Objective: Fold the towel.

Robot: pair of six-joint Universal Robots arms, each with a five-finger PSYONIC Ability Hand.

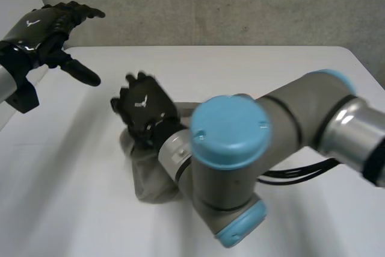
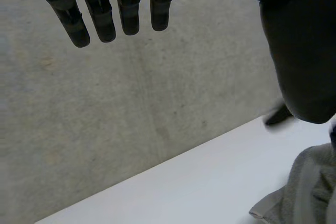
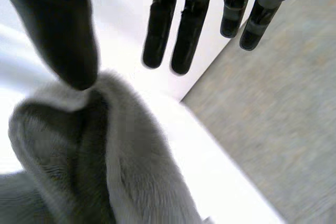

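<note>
towel [image 1: 147, 180], grey and soft, lies bunched on the white table [image 1: 72, 197] under my right hand [image 1: 144, 108]. it looks light and floppy; i'd pinch a loose edge. right hand's fingers are straight, thumb seemingly touching the top fold, gripping nothing. left hand [image 1: 45, 25] hovers spread and empty, well apart.

There was one grey towel [image 1: 146, 180], one white table [image 1: 271, 70] and two hands: the left hand [image 1: 43, 26] and the right hand [image 1: 144, 109].
</note>
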